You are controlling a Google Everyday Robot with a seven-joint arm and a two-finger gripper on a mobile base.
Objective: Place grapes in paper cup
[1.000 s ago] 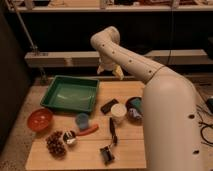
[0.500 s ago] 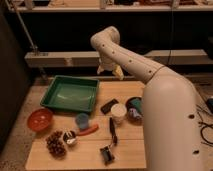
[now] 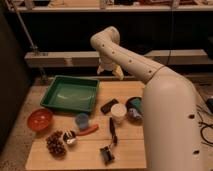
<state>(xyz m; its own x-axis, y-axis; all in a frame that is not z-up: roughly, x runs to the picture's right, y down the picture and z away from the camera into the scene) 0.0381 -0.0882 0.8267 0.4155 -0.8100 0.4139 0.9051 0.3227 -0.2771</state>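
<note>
Wooden counter (image 3: 127,150), dark shelving behind.
- Gripper (image 3: 110,69): raised over the far edge, just right of the green tray (image 3: 70,95). Nothing visibly in it; it is open.
- Grapes (image 3: 55,144): dark cluster lying near the front-left corner.
- Paper cup (image 3: 118,113): white, upright, mid-counter, well apart from the grapes.
- Blue cup (image 3: 82,120): between grapes and paper cup.
- Carrot (image 3: 88,130): just in front of the blue cup.
- Orange bowl (image 3: 40,119): left edge.

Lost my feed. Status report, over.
Gripper high behind green tray, away from grapes. Grapes on table near orange bowl; paper cup mid-table. Blue cup, carrot between them.
</note>
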